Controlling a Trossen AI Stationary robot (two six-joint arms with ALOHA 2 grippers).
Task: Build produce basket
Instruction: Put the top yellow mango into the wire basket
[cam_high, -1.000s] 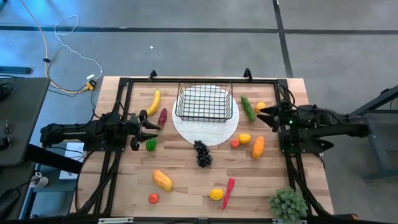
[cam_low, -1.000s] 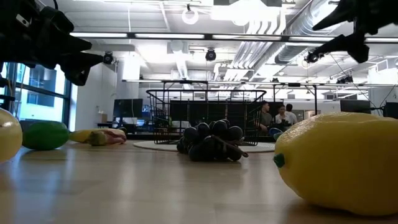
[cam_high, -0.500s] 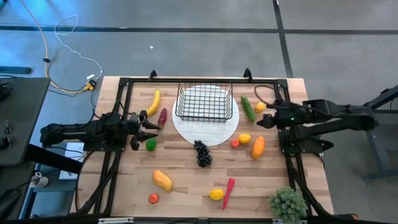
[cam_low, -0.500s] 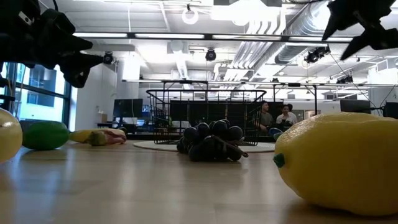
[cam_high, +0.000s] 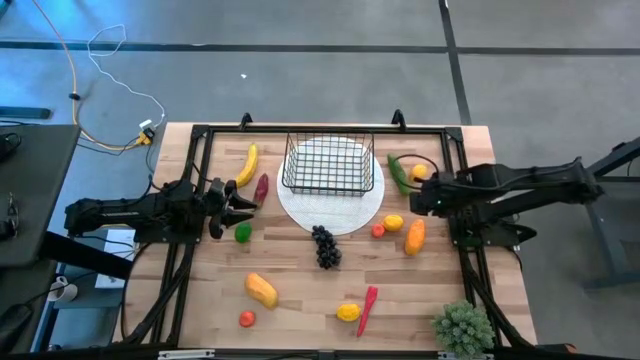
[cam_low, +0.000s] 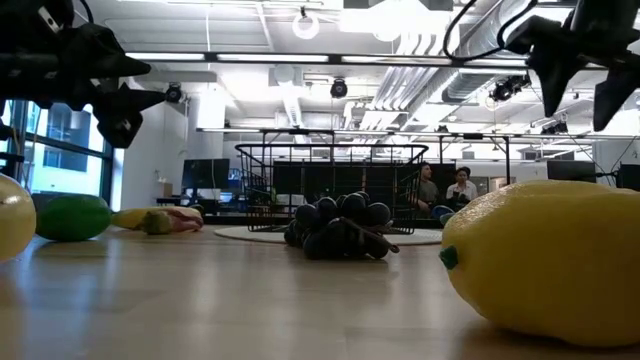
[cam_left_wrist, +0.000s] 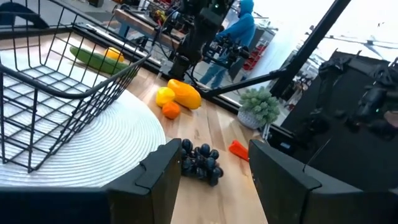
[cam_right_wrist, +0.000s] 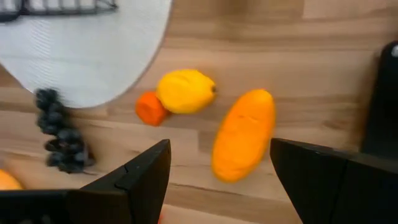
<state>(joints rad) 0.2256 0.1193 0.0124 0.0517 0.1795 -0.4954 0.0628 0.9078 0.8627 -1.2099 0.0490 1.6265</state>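
Observation:
The black wire basket (cam_high: 328, 165) stands on a round white plate (cam_high: 330, 205) at the table's far middle. Produce lies scattered around it: a banana (cam_high: 247, 163), grapes (cam_high: 325, 246), a cucumber (cam_high: 398, 172), a lemon (cam_high: 393, 223), a long orange fruit (cam_high: 415, 236) and a chili (cam_high: 368, 308). My left gripper (cam_high: 245, 201) is open and level at the left, pointing toward the plate, with the grapes (cam_left_wrist: 200, 163) beyond its fingers. My right gripper (cam_high: 421, 200) is open and points down above the long orange fruit (cam_right_wrist: 244, 134) and the lemon (cam_right_wrist: 185, 91), touching nothing.
A green lime (cam_high: 243, 232) and a dark red vegetable (cam_high: 262, 187) lie just in front of my left gripper. A yellow-orange fruit (cam_high: 261, 290), a tomato (cam_high: 247, 319) and a second lemon (cam_high: 348, 312) lie near the front edge. A green bushy plant (cam_high: 463, 326) stands at the near right corner.
My right gripper has swung from level to pointing steeply down, rolling as it went, and has moved a little toward the table's front edge, over the fruit right of the plate. It has stayed open. My left gripper has rolled slightly in place.

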